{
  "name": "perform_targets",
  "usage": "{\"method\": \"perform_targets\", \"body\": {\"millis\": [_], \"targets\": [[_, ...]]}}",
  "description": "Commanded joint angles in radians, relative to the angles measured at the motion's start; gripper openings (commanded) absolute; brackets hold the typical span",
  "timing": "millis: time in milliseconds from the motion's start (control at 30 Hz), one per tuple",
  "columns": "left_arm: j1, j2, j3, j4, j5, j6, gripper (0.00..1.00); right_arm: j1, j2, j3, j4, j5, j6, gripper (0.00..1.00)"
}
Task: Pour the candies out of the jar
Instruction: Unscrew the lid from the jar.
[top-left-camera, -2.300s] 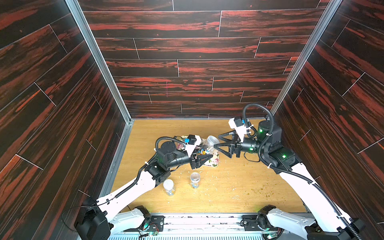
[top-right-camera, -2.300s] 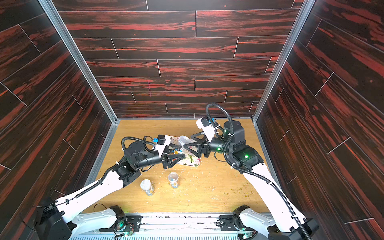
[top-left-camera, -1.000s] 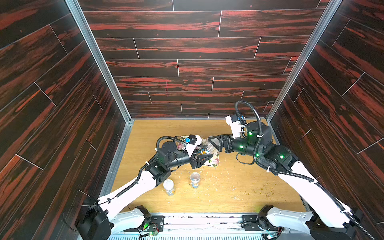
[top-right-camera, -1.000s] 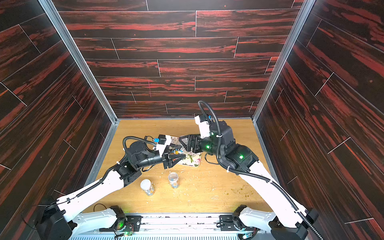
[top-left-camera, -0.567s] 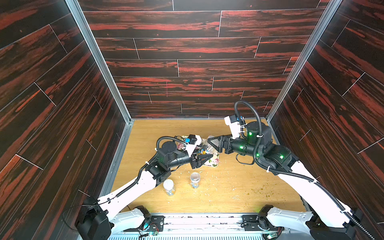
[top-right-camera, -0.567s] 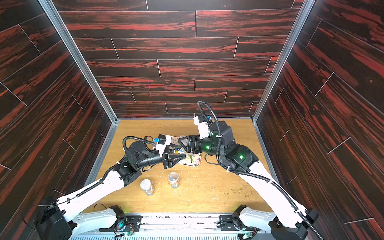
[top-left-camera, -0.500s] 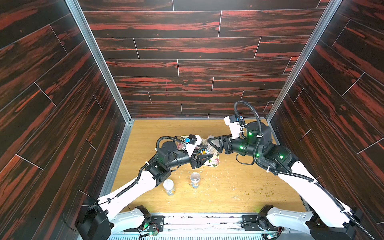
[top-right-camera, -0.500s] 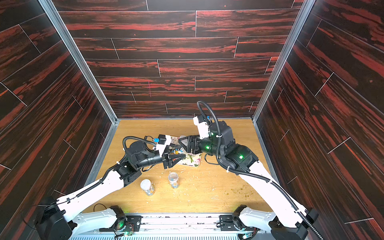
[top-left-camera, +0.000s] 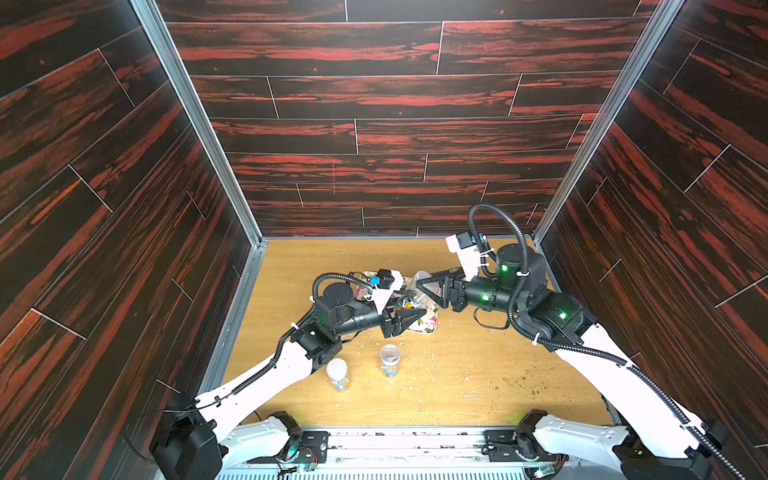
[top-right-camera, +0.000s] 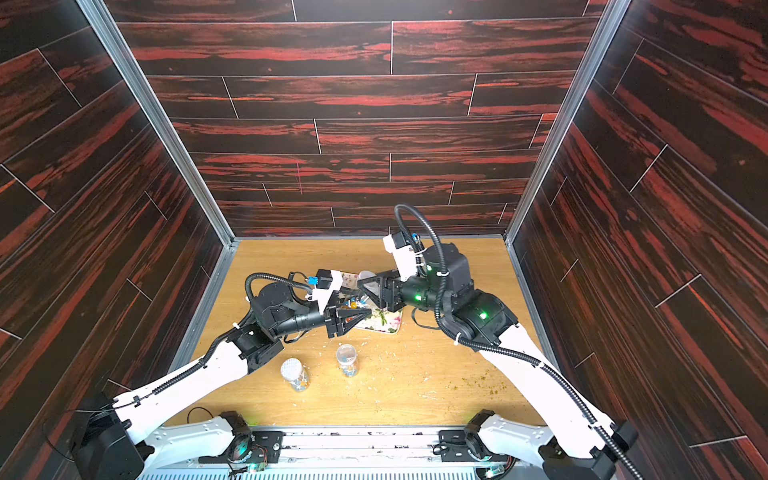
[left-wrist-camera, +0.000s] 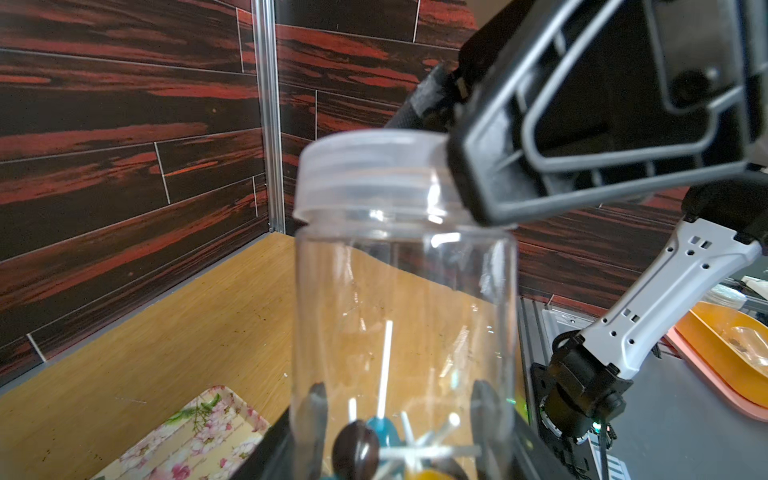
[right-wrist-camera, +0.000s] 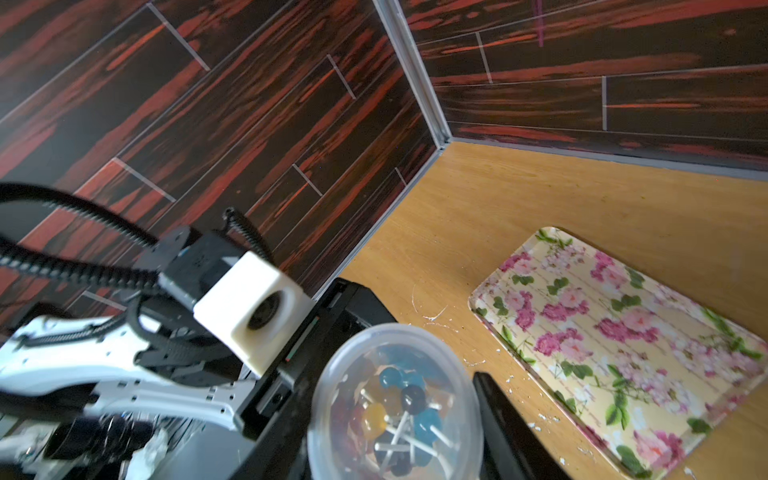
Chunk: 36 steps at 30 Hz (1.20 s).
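Note:
A clear plastic jar (left-wrist-camera: 403, 291) with a translucent lid (left-wrist-camera: 370, 174) is held by its lower part in my left gripper (left-wrist-camera: 399, 395), which is shut on it. The candies (left-wrist-camera: 374, 440), small lollipops in blue, brown and orange with pale sticks, lie at its bottom. In both top views the jar (top-left-camera: 409, 301) (top-right-camera: 353, 301) hangs tilted over the flowered tray (top-left-camera: 424, 326) between the left gripper (top-left-camera: 415, 313) (top-right-camera: 361, 311) and the right gripper (top-left-camera: 426, 289) (top-right-camera: 370, 291). The right wrist view shows the right gripper (right-wrist-camera: 395, 399) with a finger against each side of the lid (right-wrist-camera: 395, 332), candies (right-wrist-camera: 399, 411) visible through it.
The tray (right-wrist-camera: 623, 332) lies flat on the wooden table and holds nothing where it shows. Two small clear jars (top-left-camera: 337, 372) (top-left-camera: 390, 357) stand near the front, in front of the left arm. Pale and greenish crumbs litter the table. Dark walls close in three sides.
My right gripper has moved left onto the jar's lid and its jaws have narrowed around it. The left gripper and the jar have stayed where they were.

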<state>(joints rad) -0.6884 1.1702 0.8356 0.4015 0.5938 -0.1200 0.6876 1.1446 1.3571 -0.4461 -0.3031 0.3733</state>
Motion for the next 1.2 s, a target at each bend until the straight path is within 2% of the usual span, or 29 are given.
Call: {"method": "perform_targets", "body": {"millis": [0,100,233,433,533,700,867,967,1167], "targets": [[0.003,-0.040,0.009,0.035,0.017,-0.032,0.42,-0.049,-0.025,-0.015,0.042,-0.194,-0.162,0.41],[0.003,-0.044,0.007,0.030,0.018,-0.031,0.42,-0.114,-0.023,-0.025,0.072,-0.331,-0.208,0.41],[0.003,-0.047,0.004,0.040,0.021,-0.039,0.42,-0.185,-0.005,-0.022,0.081,-0.453,-0.297,0.41],[0.003,-0.046,0.010,0.042,0.028,-0.041,0.42,-0.243,0.014,-0.014,0.104,-0.533,-0.401,0.42],[0.003,-0.040,0.010,0.045,0.031,-0.044,0.42,-0.243,0.038,0.006,0.097,-0.536,-0.414,0.47],[0.003,-0.038,0.011,0.046,0.028,-0.041,0.42,-0.243,0.046,0.035,0.073,-0.507,-0.381,0.70],[0.003,-0.034,0.005,0.050,0.026,-0.044,0.42,-0.242,0.002,0.047,0.014,-0.503,-0.290,0.79],[0.003,-0.034,0.003,0.047,0.019,-0.038,0.42,-0.237,-0.050,0.016,0.003,-0.455,-0.212,0.81],[0.003,-0.039,0.004,0.007,-0.013,0.000,0.42,-0.160,-0.117,0.029,-0.069,-0.068,0.040,0.80]]}}
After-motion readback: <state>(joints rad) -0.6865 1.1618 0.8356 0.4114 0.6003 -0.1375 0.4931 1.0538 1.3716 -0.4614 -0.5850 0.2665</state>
